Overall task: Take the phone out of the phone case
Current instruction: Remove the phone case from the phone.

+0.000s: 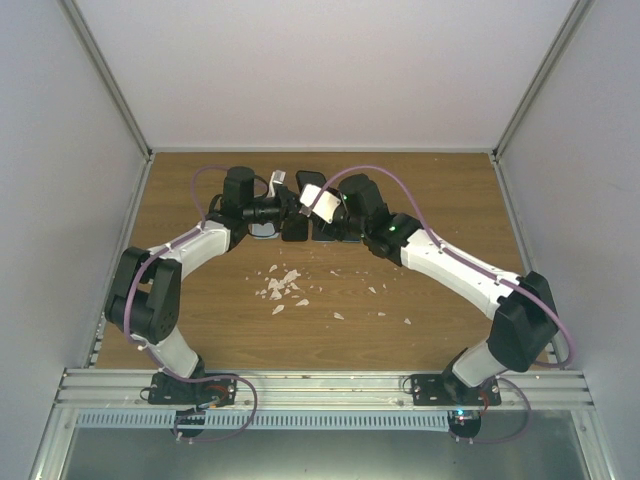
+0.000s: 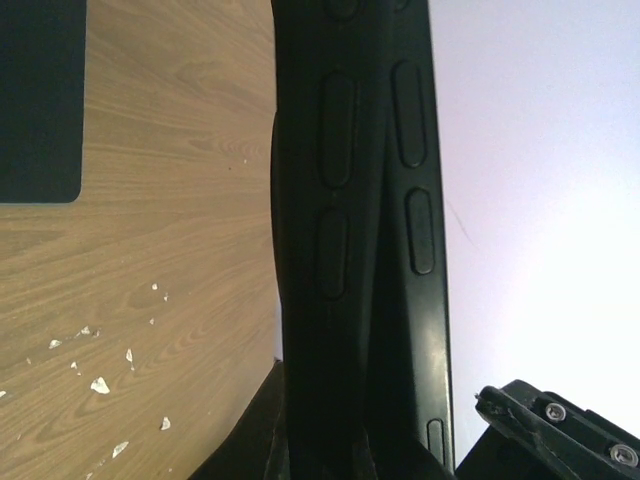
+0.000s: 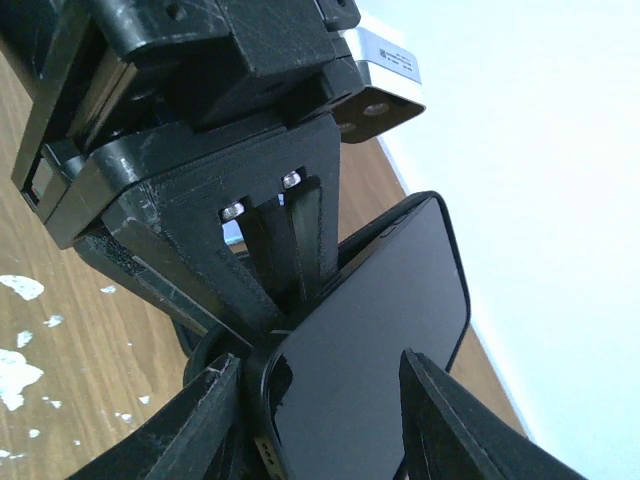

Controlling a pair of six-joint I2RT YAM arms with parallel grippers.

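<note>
Right wrist view: phone [image 3: 372, 318] held up off the table [image 3: 90, 335], two grippers on it.
You see the right gripper [image 3: 318, 368] with its fingers apart, one on each side of the phone's lower end; contact is not clear. The dark screen tilts toward the pale wall [image 3: 560, 200], with a black rim around it. Above, the left gripper [image 3: 290, 285] has its fingers pressed close together on the phone's upper-left edge. White flecks [image 3: 15, 365] lie on the wood.

Lab test booth: white panel walls [image 1: 330, 70], aluminium rails [image 1: 320, 380], wooden tabletop [image 1: 440, 190]
</note>
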